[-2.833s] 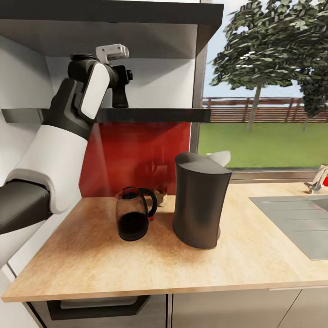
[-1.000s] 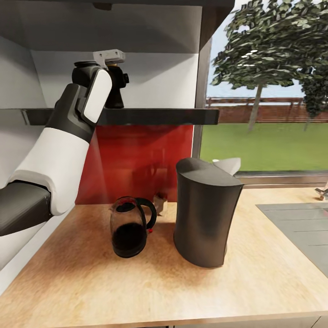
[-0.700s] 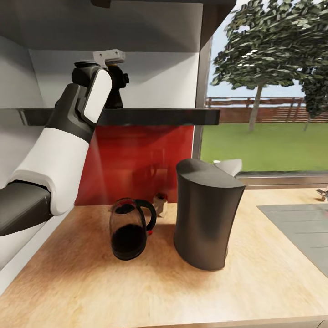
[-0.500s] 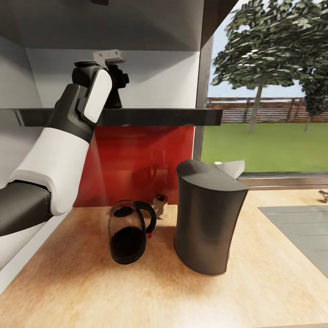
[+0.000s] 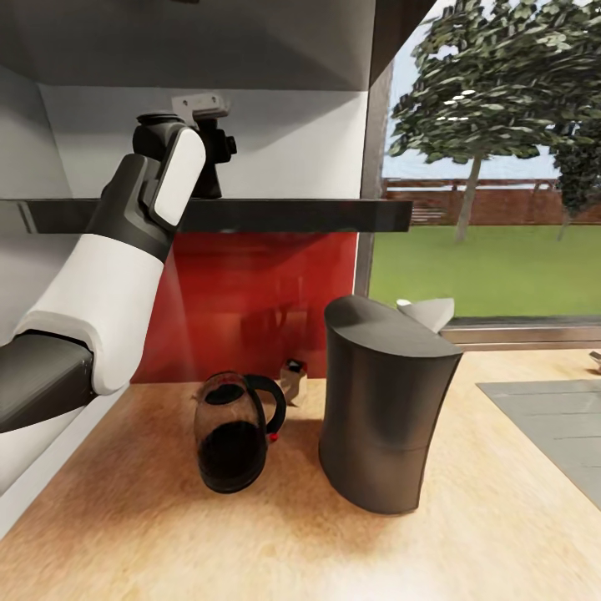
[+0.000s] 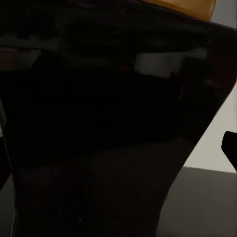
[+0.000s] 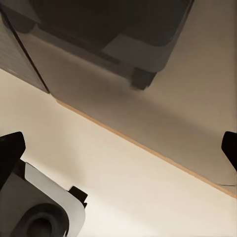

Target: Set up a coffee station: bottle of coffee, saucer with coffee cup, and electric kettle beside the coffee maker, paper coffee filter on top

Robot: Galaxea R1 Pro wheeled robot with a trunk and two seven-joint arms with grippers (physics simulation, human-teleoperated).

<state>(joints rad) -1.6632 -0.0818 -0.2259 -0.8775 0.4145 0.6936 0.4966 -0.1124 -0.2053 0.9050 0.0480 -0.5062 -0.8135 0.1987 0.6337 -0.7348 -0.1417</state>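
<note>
**Left claw at the jar on the shelf**

The left arm is raised to the shelf, with its claw at a dark shape standing on the slab. In the left wrist view the jar of coffee sits right up against the camera, its yellow cap just showing at the edge, so the jar appears to lie between the fingers. One dark fingertip shows beside it. Whether the fingers have closed on the jar I cannot tell.

The jar sits there because it is the one thing to be brought down. Below the claw and off to its side, the kettle and the coffee maker stand close together on the countertop, with a white paper filter showing just behind the maker's top. A small thing stands behind the kettle, too small to name.

Room is tight above: the thicker shelf hangs over the claw, so I judge the jar should come out forward over the slab's front edge before it drops. Beneath, the bare worktop in front of the kettle and maker offers open space for setting down.

The right claw's dark fingertips point at the floor, well apart with nothing between them.
</note>
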